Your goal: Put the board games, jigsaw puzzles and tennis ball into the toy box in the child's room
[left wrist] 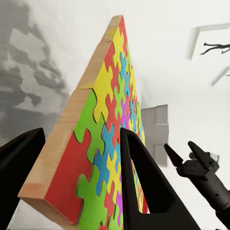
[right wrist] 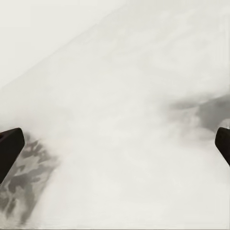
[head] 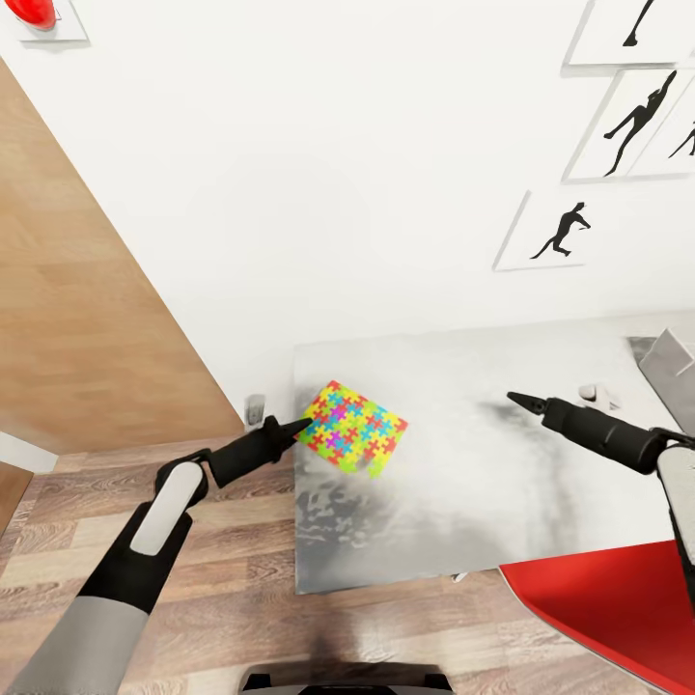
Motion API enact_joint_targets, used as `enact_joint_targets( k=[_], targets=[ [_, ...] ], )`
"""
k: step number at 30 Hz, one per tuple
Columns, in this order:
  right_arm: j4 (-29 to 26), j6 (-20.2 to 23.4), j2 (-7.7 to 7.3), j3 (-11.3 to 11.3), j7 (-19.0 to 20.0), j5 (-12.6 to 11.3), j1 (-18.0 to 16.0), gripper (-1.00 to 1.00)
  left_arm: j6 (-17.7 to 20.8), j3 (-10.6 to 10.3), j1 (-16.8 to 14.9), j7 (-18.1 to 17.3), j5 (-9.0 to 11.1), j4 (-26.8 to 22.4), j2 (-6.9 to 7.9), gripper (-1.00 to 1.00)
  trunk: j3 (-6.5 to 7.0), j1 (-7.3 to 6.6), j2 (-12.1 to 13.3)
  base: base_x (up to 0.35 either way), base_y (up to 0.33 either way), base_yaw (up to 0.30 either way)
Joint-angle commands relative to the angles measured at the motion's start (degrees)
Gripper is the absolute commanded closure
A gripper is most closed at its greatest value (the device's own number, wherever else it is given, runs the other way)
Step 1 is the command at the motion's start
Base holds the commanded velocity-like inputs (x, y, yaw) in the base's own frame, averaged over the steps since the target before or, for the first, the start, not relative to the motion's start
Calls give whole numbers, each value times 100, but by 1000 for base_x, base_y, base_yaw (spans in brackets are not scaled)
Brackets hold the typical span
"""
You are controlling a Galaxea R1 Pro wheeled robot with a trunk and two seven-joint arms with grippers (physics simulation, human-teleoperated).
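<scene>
While left claw (head: 301, 425) clamps jigsaw puzzle (head: 352, 428), right claw (head: 514, 397) apart over table (head: 463, 521).

1 jigsaw puzzle (head: 352, 428), 2 pincers, 1 table (head: 502, 502), 4 silhouette pictures (head: 560, 232).

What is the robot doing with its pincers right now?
Left pincer clamped on jigsaw puzzle, lifted at table's left end. Right pincer open, empty, over table. Toy box at far right; path looks unobstructed.

Black tapered left tool (head: 301, 423); arms grey, white, black segments.
</scene>
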Motion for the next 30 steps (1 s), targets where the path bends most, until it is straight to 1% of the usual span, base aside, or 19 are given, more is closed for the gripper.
enact_joint_targets(
  k=[1,5,8,9,16,20,24,25,28,30],
  targets=[
    [-7,60,7,25,93,88,-9,-100,16,1,-9,-47,21,34,37,100,-8,3,-9,0,0,0],
    [-17,190,19,154,221,206,-18,-100,21,13,-18,-176,39,164,166,100,-8,3,-9,0,0,0],
    [-23,286,25,172,318,299,-18,-100,23,18,-23,-272,49,262,264,100,-8,3,-9,0,0,0],
    [-24,407,26,176,1007,935,-18,-100,23,20,-24,-867,51,321,619,100,-8,3,-9,0,0,0],
    [-27,407,26,190,1053,953,-18,-100,25,23,-27,-887,56,336,632,100,-8,3,-9,0,0,0],
    [-28,407,26,192,1149,958,-12,-100,25,24,-28,-892,57,340,633,100,-8,3,-9,0,0,0],
    [-28,407,18,186,1393,965,9,-100,25,24,-28,-896,58,342,635,100,-8,3,-9,0,0,0],
    [-28,407,18,186,1393,965,9,-100,25,24,-28,-896,58,342,635,100,-8,3,-9,0,0,0],
    [-28,407,12,183,1590,968,23,-100,25,23,-28,-897,63,343,634,100,-8,3,-9,0,0,0],
    [-28,407,10,182,1642,968,28,-100,25,21,-28,-897,63,343,634,100,-8,3,-9,0,0,0]
  ],
)
